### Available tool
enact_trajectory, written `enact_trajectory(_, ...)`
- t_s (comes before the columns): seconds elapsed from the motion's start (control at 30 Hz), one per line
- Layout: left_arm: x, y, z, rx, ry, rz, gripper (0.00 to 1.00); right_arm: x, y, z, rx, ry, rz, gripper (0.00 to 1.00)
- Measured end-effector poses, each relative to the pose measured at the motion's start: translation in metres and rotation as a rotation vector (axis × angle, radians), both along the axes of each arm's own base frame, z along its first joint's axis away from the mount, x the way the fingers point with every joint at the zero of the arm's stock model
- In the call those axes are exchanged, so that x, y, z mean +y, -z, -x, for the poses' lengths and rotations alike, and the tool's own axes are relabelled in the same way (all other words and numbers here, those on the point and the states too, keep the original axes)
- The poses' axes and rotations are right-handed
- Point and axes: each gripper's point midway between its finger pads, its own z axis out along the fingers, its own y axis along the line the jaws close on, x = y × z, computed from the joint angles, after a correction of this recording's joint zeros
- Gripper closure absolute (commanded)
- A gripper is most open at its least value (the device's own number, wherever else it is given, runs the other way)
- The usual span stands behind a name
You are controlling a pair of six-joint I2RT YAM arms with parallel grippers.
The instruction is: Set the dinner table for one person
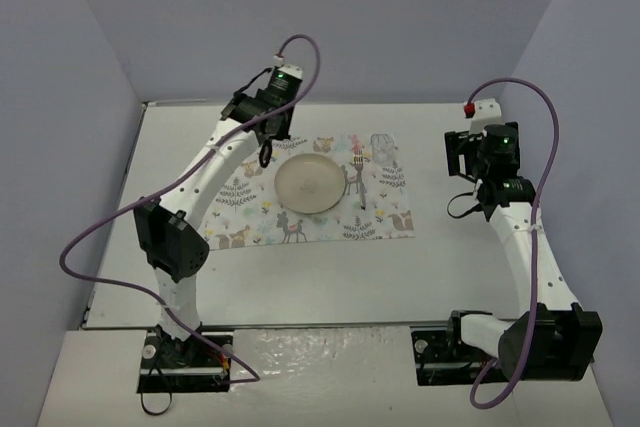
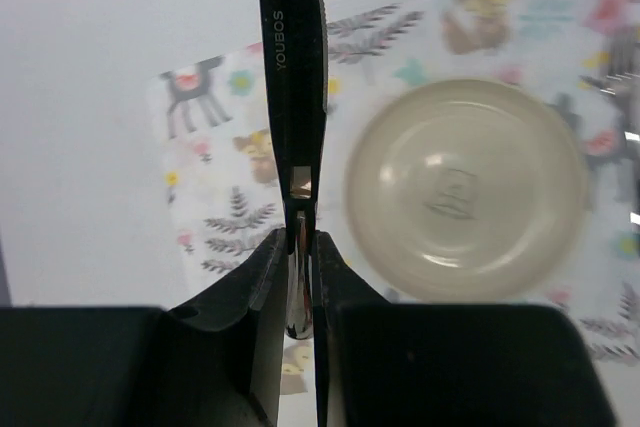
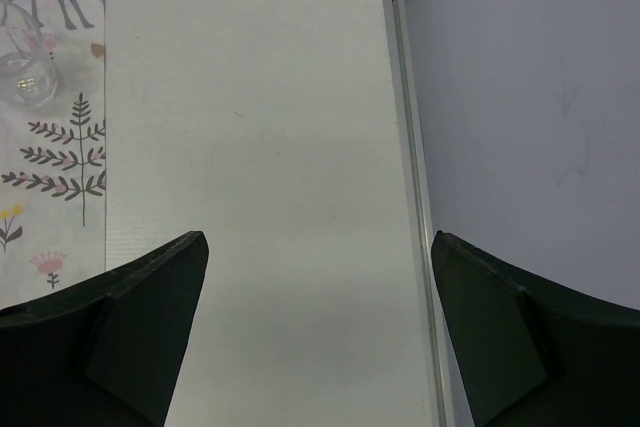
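Note:
The white dinner table [image 1: 300,277] carries an animal-print placemat [image 1: 330,222] with a round cream plate [image 1: 310,184] on its middle. A dark-handled piece of cutlery [image 1: 356,183] lies just right of the plate. My left gripper [image 1: 265,154] hovers over the mat's far left part, left of the plate [image 2: 465,187]. It is shut [image 2: 300,237] on the metal end of a black-handled piece of cutlery [image 2: 290,67]; I cannot tell which kind. My right gripper [image 1: 458,159] is open and empty [image 3: 318,247] over bare table right of the mat [image 3: 50,147].
A small clear glass object [image 3: 25,72] sits on the mat's far right part. The table's right edge has a raised rail [image 3: 405,147] against the grey-blue wall [image 3: 530,97]. Walls enclose the table on the left, back and right.

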Motion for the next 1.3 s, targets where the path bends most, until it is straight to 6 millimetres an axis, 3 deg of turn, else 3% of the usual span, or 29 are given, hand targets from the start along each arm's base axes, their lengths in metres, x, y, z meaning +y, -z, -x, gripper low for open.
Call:
enact_trajectory(0.07,0.048,0.012,-0.019,0.023,-0.120,-0.007,1.00,0.002,0.003,-0.002,0.005,-0.007,-0.008,0.09)
enact_trajectory(0.17,0.107,0.051,-0.026,0.118,-0.259,-0.026,1.00,0.004,0.007,-0.004,0.014,-0.017,-0.020,0.09)
enact_trajectory(0.27,0.136,0.089,-0.017,0.242,-0.319,-0.022,1.00,0.007,0.009,-0.005,0.018,-0.023,-0.034,0.09)
enact_trajectory(0.33,0.138,0.105,-0.014,0.303,-0.324,0.001,1.00,0.008,0.010,-0.006,0.019,-0.027,-0.040,0.09)
enact_trajectory(0.67,0.100,0.153,-0.011,0.488,-0.270,0.166,1.00,0.010,0.015,-0.007,0.031,-0.034,-0.049,0.09)
enact_trajectory(0.9,0.101,0.195,-0.010,0.619,-0.320,0.252,1.00,0.010,0.023,-0.008,0.053,-0.034,-0.050,0.09)
enact_trajectory(1.1,0.096,0.210,-0.009,0.672,-0.333,0.286,1.00,0.010,0.035,-0.011,0.087,-0.032,-0.051,0.09)
enact_trajectory(1.3,0.086,0.215,-0.007,0.687,-0.312,0.290,1.00,0.009,0.035,-0.013,0.079,-0.032,-0.050,0.09)
